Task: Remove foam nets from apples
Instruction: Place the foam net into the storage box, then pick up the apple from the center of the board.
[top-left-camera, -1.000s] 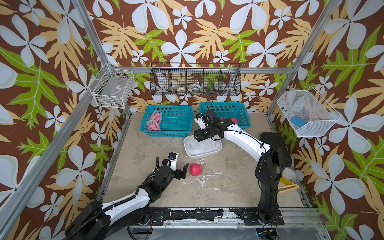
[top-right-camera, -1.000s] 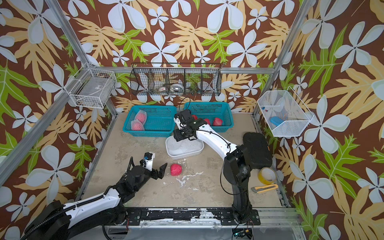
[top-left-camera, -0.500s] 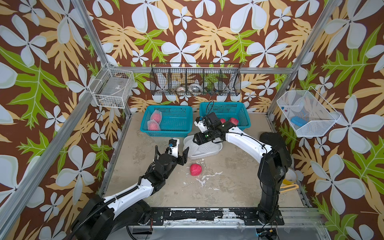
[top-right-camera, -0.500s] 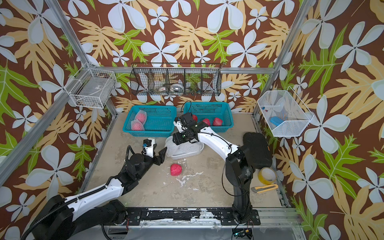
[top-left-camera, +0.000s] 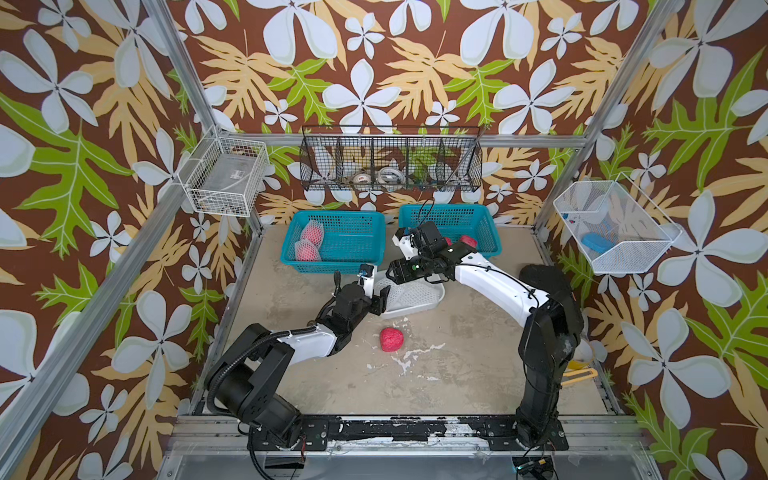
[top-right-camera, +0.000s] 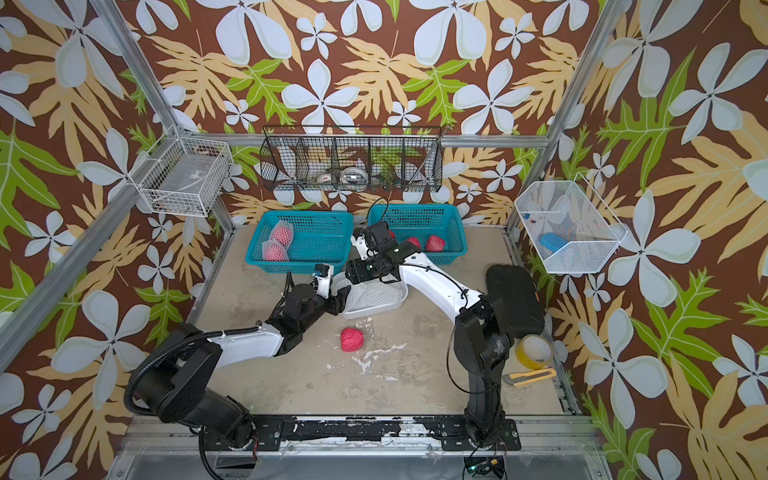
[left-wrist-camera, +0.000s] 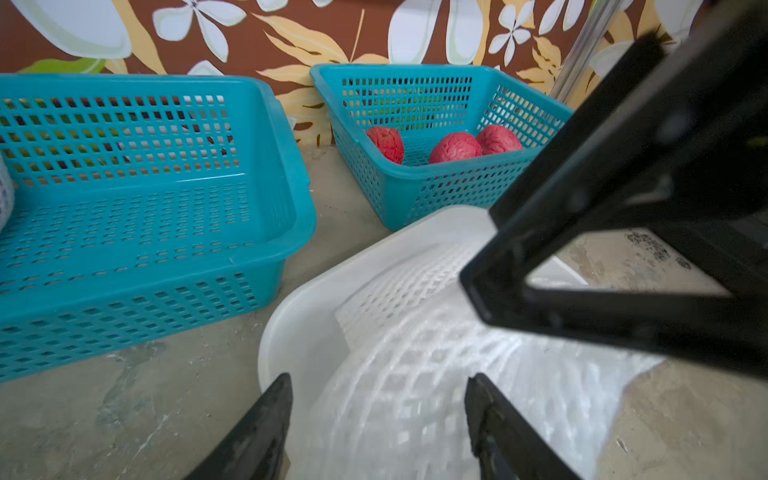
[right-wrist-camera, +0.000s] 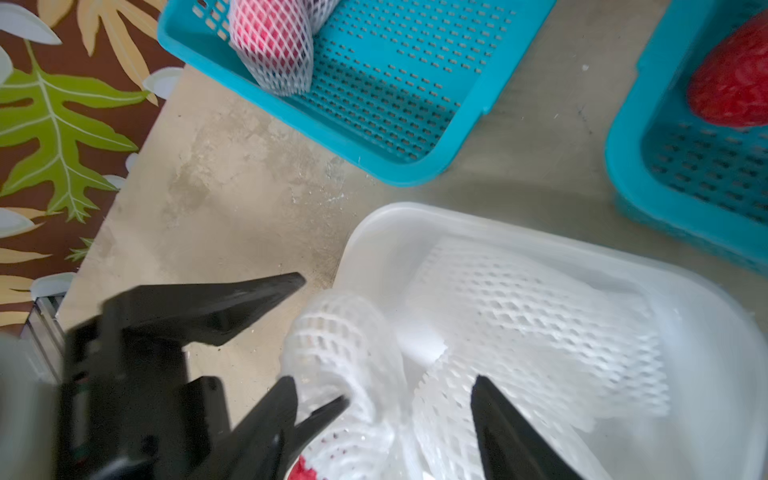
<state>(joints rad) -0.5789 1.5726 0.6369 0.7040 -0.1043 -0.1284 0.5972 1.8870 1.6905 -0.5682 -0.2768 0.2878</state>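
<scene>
- The left tool (left-wrist-camera: 378, 384) straddles the rolled end of a white, soft foam net (right-wrist-camera: 340, 332) with diamond-shaped holes, one black finger on each side of it.
- The right tool (right-wrist-camera: 382, 382) hangs over the same net with its fingers parted; whether they press the foam I cannot tell.
- This net is a limp tube curving out of a smooth white plastic tray (left-wrist-camera: 291, 332). In both top views its long axis runs along the tray's length, with the rolled end toward the left arm.
- A second foam net (right-wrist-camera: 540, 316) lies flattened on the tray's floor.
- Just in front of the tray, a bare red apple (top-left-camera: 391, 338), roundish and crinkle-skinned, sits on the mottled beige bench (top-left-camera: 457, 374), apart from both tools.
- Behind the tray stand two teal plastic baskets with slotted walls.
- The left basket (top-left-camera: 353, 232) holds two netted apples (top-left-camera: 307, 245), pale pink through white mesh, at its left end.
- The right basket (top-left-camera: 478, 226) holds three bare apples (left-wrist-camera: 455, 147), red and lumpy.
</scene>
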